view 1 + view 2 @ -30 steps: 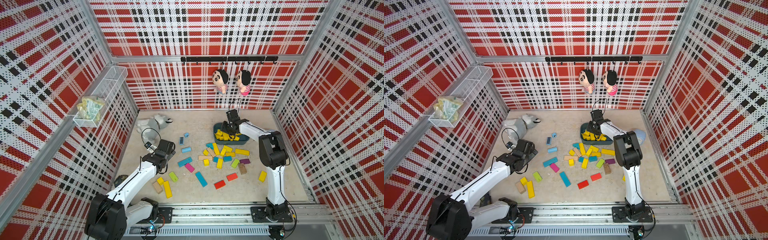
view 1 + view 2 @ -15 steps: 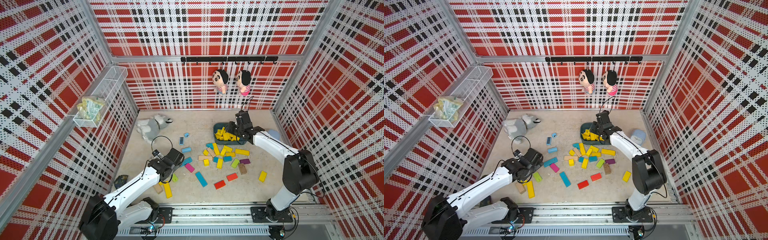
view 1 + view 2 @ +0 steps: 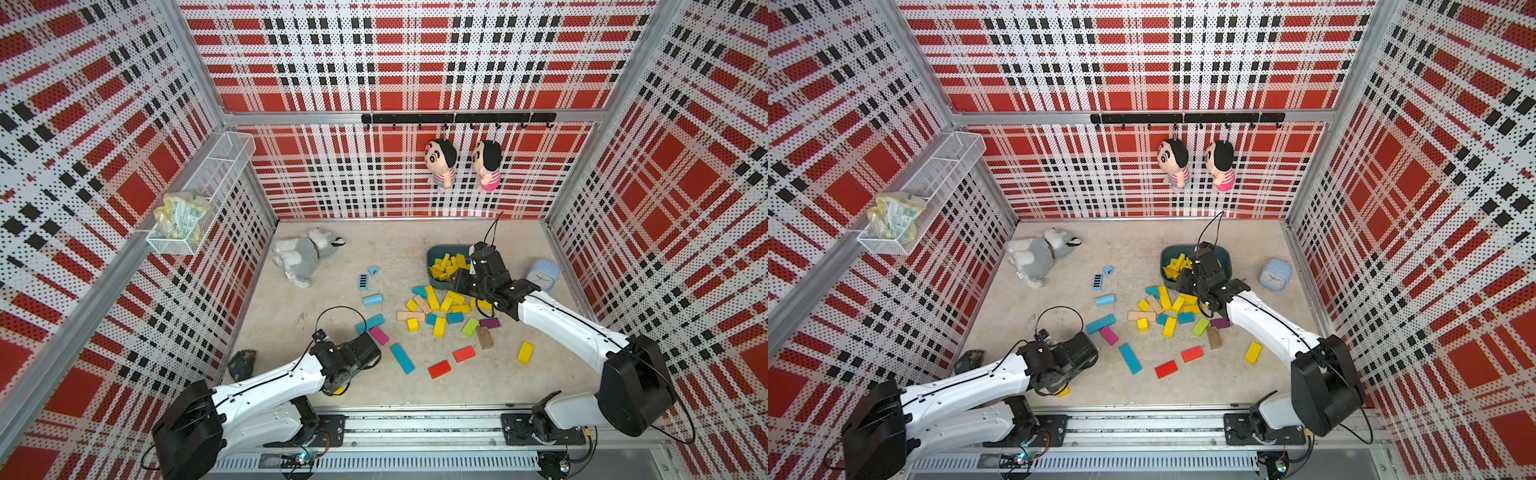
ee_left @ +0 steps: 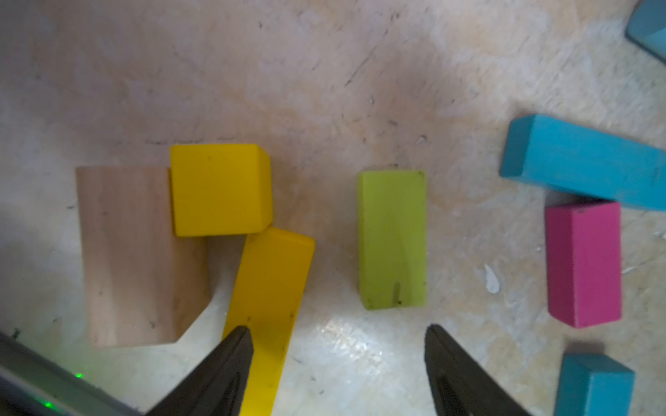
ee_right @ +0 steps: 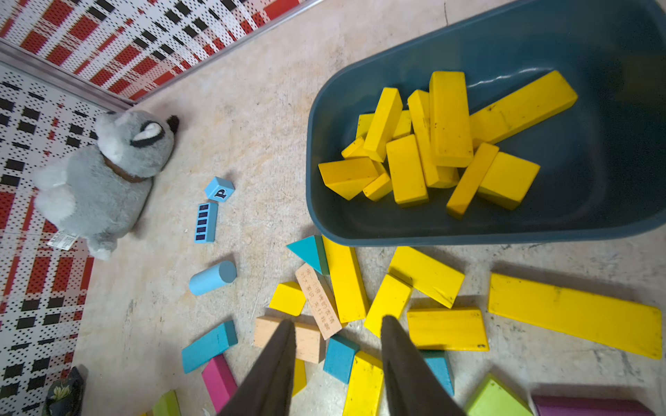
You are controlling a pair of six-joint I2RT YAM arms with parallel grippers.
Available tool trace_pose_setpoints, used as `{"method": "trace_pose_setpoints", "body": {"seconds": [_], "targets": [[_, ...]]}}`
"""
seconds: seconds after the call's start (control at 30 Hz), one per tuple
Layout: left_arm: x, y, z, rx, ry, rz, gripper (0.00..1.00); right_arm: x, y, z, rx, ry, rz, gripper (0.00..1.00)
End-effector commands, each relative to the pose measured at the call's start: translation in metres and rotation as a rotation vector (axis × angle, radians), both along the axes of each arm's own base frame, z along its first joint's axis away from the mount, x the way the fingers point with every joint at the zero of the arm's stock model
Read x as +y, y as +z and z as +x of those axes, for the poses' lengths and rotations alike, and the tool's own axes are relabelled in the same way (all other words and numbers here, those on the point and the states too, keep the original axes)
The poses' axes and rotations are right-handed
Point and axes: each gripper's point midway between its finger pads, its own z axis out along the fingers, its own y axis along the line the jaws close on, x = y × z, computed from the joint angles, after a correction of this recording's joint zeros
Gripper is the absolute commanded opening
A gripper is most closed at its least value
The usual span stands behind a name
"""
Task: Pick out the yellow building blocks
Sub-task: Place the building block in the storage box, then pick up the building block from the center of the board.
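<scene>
yellow building blocks (image 5: 448,119): one binned pile and three loose lots. Clock directions are read over the floor in both top views, with 12 at the back wall.
loose by the left arm, 7 o'clock: two pieces, a yellow cube (image 4: 220,189) and a long yellow bar (image 4: 270,288), which meet corner to end. The cube also touches a tan block (image 4: 126,259).
left gripper (image 4: 337,328): its jaws are spread wide and hold nothing. One fingertip overlaps the near end of the long yellow bar, but I cannot tell whether it touches. One lime-green brick (image 4: 392,239) lies just beyond the open jaws.
loose in the middle heap, just toward 3 o'clock of centre: about eight yellow pieces, mixed with blue, tan, lime and purple ones.
red blocks (image 3: 439,369): two, at 5 o'clock.
binned: about eleven yellow pieces are piled in the teal bin (image 5: 612,144), at 1 o'clock.
right gripper (image 5: 338,320): its jaws are parted narrowly with nothing between them, poised over the heap beside the bin.
lone yellow block (image 3: 525,352): one, at 4 o'clock, well apart from the heap.
</scene>
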Motion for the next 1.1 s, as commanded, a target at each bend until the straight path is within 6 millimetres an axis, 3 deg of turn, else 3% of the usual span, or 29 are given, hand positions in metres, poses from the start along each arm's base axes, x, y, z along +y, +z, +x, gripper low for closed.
{"method": "trace_pose_setpoints", "body": {"seconds": [0.0, 0.3, 0.5, 0.6, 0.77, 1.07], "targets": [[0.01, -0.006, -0.013, 0.011, 0.069, -0.006, 0.75, -0.009, 0.002, -0.004, -0.01, -0.01, -0.037, 0.41], [0.02, -0.017, -0.024, 0.013, 0.115, -0.029, 0.76, -0.013, -0.003, -0.014, 0.009, -0.013, -0.023, 0.37], [0.015, -0.001, -0.011, -0.029, 0.085, -0.002, 0.77, -0.017, -0.005, -0.019, 0.01, -0.018, -0.035, 0.37], [0.019, 0.007, -0.008, -0.039, 0.104, 0.027, 0.82, -0.018, -0.006, -0.022, 0.01, -0.02, -0.033, 0.36], [0.023, 0.004, -0.008, -0.034, 0.137, 0.059, 0.85, -0.022, -0.008, -0.028, 0.017, -0.036, -0.018, 0.35], [0.024, -0.013, -0.006, -0.014, 0.157, 0.031, 0.73, -0.026, -0.005, -0.03, 0.015, -0.042, -0.033, 0.35]]}}
